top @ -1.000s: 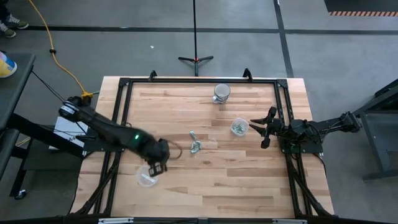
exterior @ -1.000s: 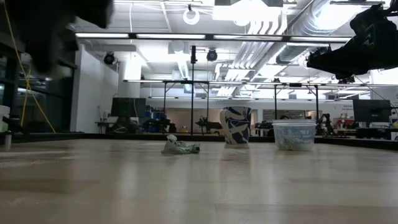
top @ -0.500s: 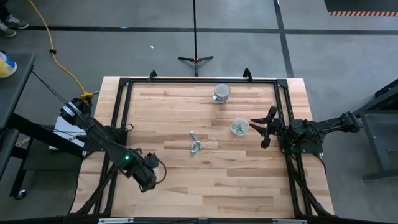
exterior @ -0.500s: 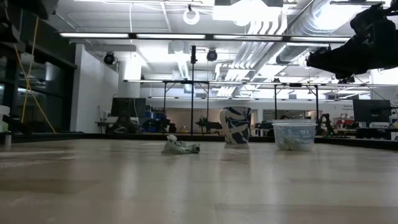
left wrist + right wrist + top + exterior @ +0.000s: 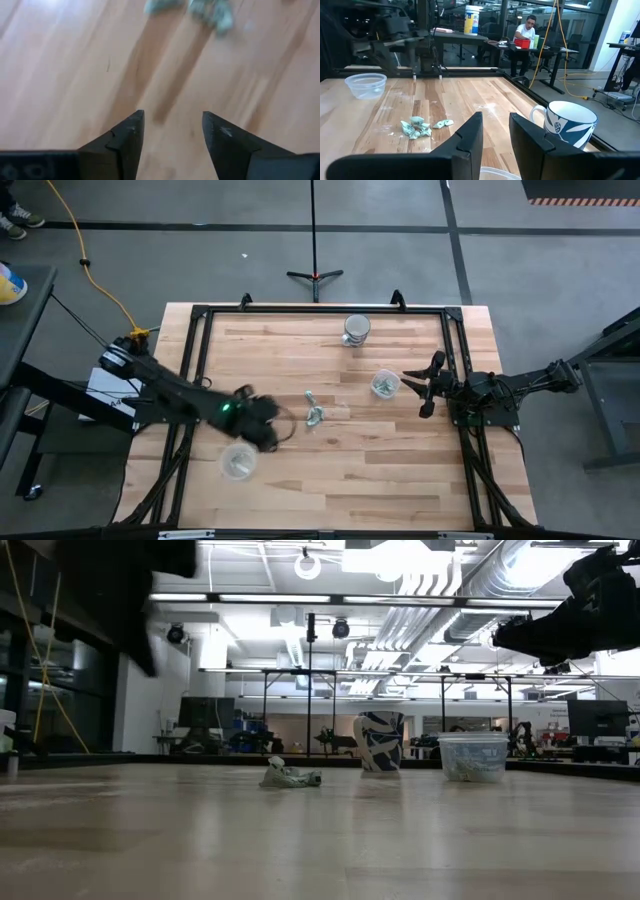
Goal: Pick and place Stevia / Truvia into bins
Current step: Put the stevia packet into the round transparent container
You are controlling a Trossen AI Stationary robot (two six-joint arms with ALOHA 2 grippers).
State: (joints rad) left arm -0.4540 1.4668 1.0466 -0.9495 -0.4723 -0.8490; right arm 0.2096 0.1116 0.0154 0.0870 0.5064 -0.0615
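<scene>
A loose heap of pale green and white Stevia / Truvia packets (image 5: 314, 413) lies flat on the wood near the table's middle. They also show as packets (image 5: 422, 126) and, blurred, as packets (image 5: 192, 9). One clear bin (image 5: 238, 462) stands near the table's left near corner. The other bin (image 5: 385, 384) stands right of centre with packets inside. My left gripper (image 5: 266, 424) hovers open above bare wood between the left bin and the heap; nothing is between its fingers (image 5: 131, 134). My right gripper (image 5: 424, 389) waits open just right of the right bin.
A white mug with a blue pattern (image 5: 356, 329) stands near the far edge. A black frame (image 5: 320, 309) runs around the table. A person (image 5: 527, 31) sits at a desk in the room beyond. Bare wood lies between the heap and the near edge.
My left gripper dipped toward the table's near left corner, covering the left bin. It then came back up and toward the heap of packets. The bin now shows uncovered where it stood. My right gripper has kept still.
</scene>
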